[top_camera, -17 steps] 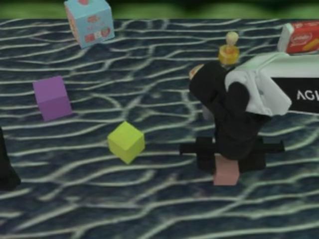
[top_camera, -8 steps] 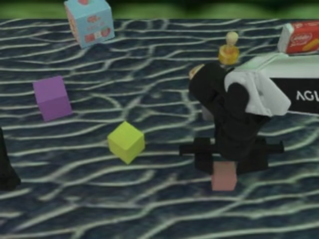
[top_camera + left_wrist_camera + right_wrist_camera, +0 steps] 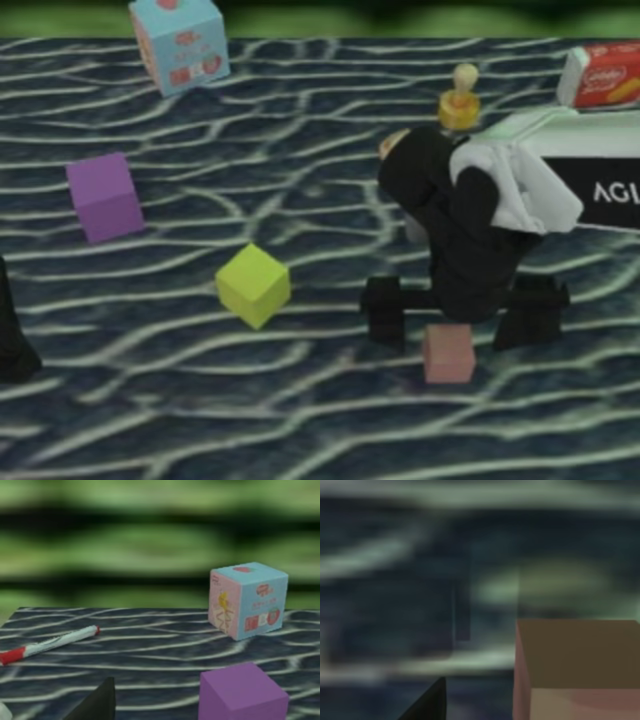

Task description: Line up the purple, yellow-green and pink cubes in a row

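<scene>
**Pink cube set down, gripper spread wide**

The right gripper [image 3: 463, 322] is hovering over the pink cube [image 3: 447, 353] at lower right, fingers wide apart and gripping nothing. The yellow-green cube [image 3: 253, 285] is sitting at centre, the purple cube [image 3: 103, 195] at left. Likely next: fetching purple across open table [image 3: 320, 420]. The left gripper [image 3: 10, 335] is idling at the left edge.

right gripper [image 3: 465, 318] jaws spread, left arm [image 3: 12, 340] parked

Open table [image 3: 330, 420] btwn yellow-green cube [image 3: 253, 285] & pink cube [image 3: 448, 353]; right gripper [image 3: 463, 312] overhangs pink
</scene>
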Robot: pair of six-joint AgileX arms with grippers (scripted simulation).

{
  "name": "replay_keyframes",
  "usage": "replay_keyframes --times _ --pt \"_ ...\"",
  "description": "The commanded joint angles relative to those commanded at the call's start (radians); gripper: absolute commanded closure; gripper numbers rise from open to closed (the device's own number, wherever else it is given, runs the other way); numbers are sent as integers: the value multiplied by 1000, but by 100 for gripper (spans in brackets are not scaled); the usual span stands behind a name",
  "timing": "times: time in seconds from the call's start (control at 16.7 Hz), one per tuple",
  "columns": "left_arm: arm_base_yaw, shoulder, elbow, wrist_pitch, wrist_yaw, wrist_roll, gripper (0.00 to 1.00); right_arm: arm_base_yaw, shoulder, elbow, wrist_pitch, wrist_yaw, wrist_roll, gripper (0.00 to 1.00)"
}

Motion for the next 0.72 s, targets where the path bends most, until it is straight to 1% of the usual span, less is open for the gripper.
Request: replay_keyframes --times 0.36,0.72 --pt "0 0 0 0 0 0 0 1 -5 14 -17 -1 0 0" --pt "0 0 0 0 0 0 0 8 -76 142 -227 -1 2 0"
